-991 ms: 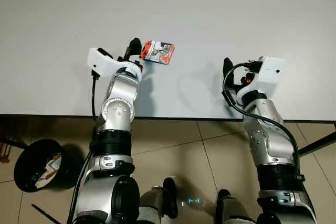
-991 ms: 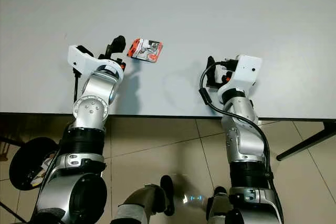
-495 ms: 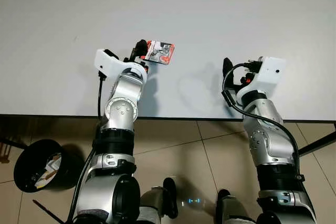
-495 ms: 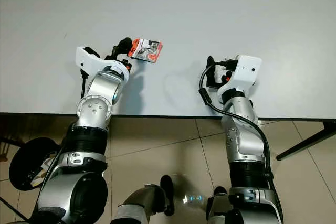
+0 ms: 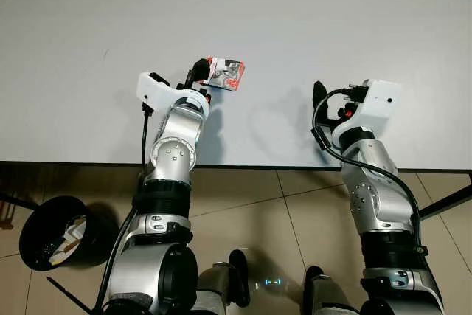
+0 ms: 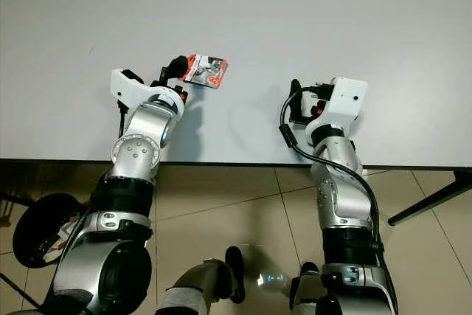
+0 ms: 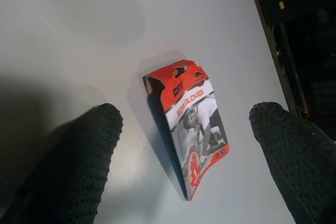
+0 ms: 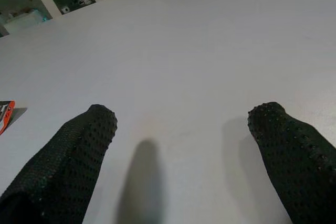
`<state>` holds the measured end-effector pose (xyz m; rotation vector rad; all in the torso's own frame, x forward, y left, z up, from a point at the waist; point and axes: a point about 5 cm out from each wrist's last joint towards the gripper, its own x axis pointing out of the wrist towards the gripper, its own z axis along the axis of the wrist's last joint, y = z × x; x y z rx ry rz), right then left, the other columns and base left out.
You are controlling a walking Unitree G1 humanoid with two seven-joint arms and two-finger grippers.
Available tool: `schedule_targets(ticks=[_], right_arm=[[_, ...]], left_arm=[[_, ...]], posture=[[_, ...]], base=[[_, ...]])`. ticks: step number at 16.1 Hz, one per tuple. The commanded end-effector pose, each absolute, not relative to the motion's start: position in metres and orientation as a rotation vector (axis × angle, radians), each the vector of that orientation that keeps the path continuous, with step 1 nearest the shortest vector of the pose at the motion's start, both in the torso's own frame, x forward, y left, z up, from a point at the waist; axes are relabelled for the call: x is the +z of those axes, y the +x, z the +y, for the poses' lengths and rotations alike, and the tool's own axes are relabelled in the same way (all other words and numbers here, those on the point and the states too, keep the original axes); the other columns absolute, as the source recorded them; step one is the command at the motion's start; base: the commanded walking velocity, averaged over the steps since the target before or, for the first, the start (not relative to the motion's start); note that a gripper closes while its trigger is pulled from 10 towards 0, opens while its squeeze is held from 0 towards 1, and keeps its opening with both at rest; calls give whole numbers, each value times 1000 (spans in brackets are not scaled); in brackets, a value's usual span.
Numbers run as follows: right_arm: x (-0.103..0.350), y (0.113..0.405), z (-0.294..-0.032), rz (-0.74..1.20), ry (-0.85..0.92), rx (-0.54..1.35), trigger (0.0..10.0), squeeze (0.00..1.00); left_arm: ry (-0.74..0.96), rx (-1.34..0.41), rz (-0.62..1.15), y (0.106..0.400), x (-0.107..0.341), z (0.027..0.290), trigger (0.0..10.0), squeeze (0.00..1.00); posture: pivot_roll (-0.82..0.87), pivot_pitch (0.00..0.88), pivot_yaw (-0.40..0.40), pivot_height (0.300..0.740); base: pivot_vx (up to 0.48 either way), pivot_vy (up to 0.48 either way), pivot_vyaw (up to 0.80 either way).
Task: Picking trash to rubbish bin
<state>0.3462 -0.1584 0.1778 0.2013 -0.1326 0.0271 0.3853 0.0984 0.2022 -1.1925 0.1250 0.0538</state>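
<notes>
Fingers (image 7: 79,156) of the left gripper (image 7: 184,161) are spread wide, 1 on each side of the red, white and black printed cardboard glove packet (image 7: 191,129), and neither pad touches it, so nothing is held yet. That straddle looks like the set-up for a pinch: the packet lies flat on the broad white tabletop (image 5: 332,20) with 1 long edge slightly raised and casting a shadow, which may give the pads something to catch. From the head, the left gripper (image 5: 198,71) sits right at the packet's near edge (image 5: 225,73), its silver forearm reaching over the table's front lip. The right gripper (image 8: 184,145) is also wide open and empty, hovering low over bare table well to the right of the packet; its white wrist housing (image 5: 380,97) suggests it is simply parked clear. On the brown tiled floor (image 5: 295,212), down to the robot's left, stands the round black rubbish bin (image 5: 55,230), which already holds some pale scraps. Between packet and bin stand the table edge and the robot's own left arm, so the carry probably means drawing back and swinging down leftward.
</notes>
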Motion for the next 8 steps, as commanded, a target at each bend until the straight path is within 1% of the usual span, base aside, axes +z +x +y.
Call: schedule_targets(ticks=[1,6,8], right_arm=[[158,343,-154,-45,221,32,10000,0],[159,341,-155,-45,220,32,10000,0],[159,341,-155,-44,221,30,10000,0]], left_arm=[[-1319,-112,243,373,219,18,10000,0],[-1327,-92,250,379,214,21,10000,0],[-1320,-122,238,383,216,22,10000,0]], posture=[[17,276,176,740],[10,285,173,740],[7,287,173,740]], base=[[0,0,0],[0,0,0],[0,0,0]])
